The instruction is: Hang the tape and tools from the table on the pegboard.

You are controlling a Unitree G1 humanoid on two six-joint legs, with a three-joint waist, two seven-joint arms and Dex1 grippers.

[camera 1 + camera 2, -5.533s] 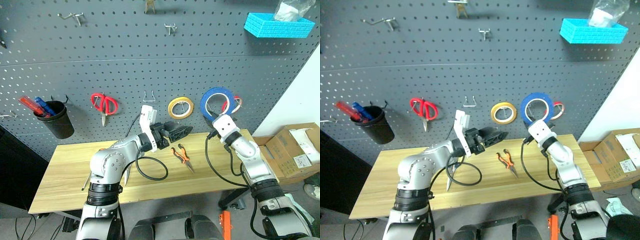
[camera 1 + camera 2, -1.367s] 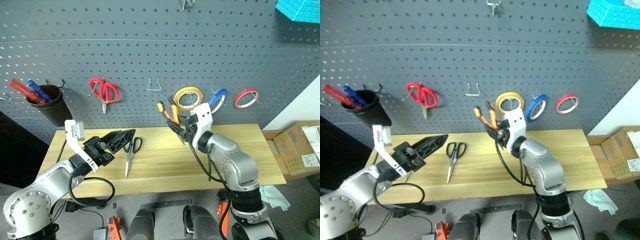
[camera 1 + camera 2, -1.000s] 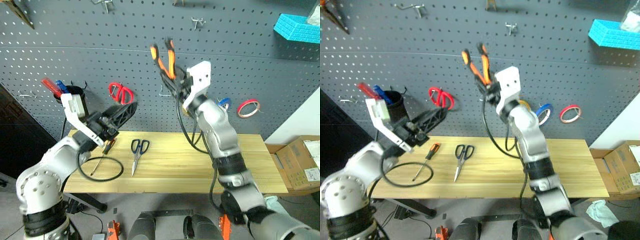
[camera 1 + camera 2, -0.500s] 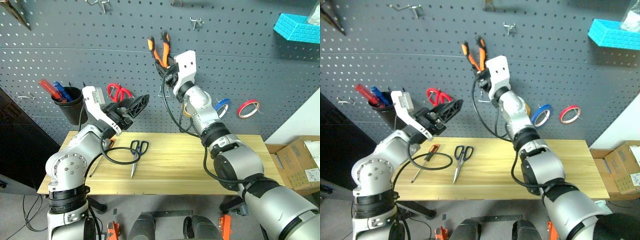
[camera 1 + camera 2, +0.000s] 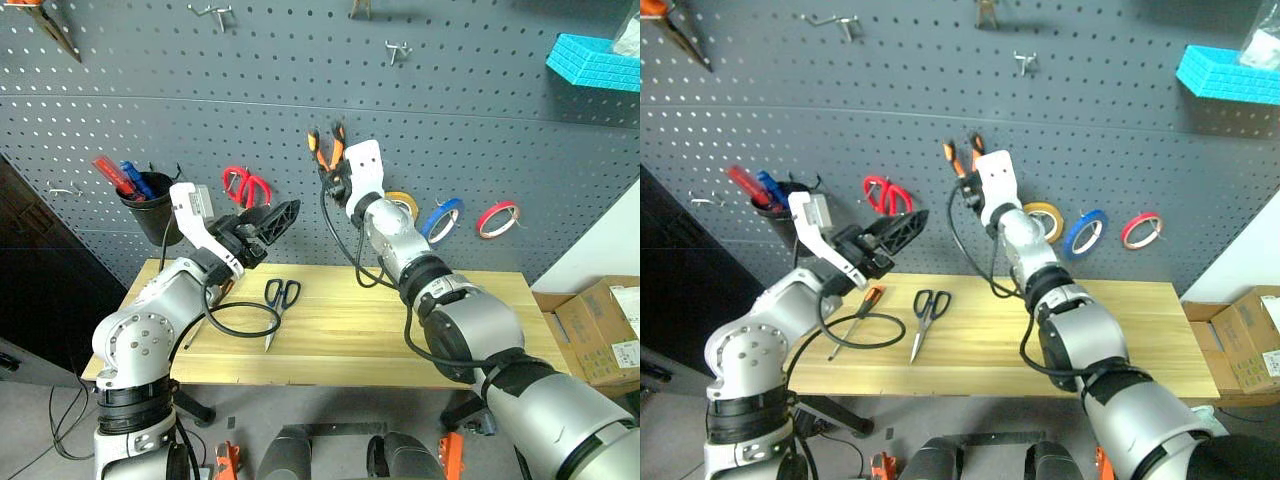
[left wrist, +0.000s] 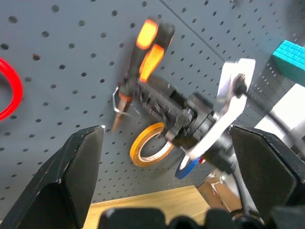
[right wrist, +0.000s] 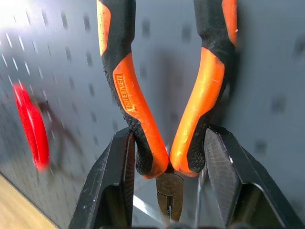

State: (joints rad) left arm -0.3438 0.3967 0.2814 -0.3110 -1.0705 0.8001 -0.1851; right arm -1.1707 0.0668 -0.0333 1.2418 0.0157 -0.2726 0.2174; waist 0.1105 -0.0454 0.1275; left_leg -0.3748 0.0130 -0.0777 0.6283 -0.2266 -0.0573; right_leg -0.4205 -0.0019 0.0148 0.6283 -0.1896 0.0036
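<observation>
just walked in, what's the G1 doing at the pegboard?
The right gripper is clamped on small needle-nose pliers with orange-and-black handles, holding them handles-up against the dark grey perforated pegboard, beside a metal hook. The left gripper is open and holds nothing, raised above the pale-yellow wood table. The dark-handled steel scissors and the slim orange-and-black-handled screwdriver lie on the table. The thin blue tape roll already hangs between a yellow roll and a red roll.

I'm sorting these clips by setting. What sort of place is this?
Most likely a workshop or tool bench. A dark grey pegboard with hooks carries red-handled scissors and rolls of tape, and a light wooden table in front of it holds dark-handled scissors.
</observation>
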